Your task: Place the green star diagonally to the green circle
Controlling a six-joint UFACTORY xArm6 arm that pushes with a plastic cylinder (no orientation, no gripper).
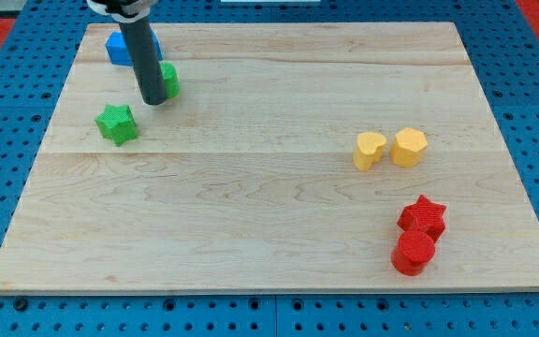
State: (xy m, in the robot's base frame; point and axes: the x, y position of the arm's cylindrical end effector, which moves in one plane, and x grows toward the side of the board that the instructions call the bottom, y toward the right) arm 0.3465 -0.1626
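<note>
The green star (117, 124) lies on the wooden board near the view's upper left. The green circle (169, 80) sits up and to the right of it, partly hidden behind my rod. My tip (153, 100) rests on the board right against the green circle's left side, a short way up and right of the green star, not touching the star.
A blue block (120, 48) lies at the board's top left, behind the rod. A yellow heart-like block (370, 150) and a yellow hexagon (408, 147) sit at the right. A red star (423, 214) and a red circle (413, 252) sit at the lower right.
</note>
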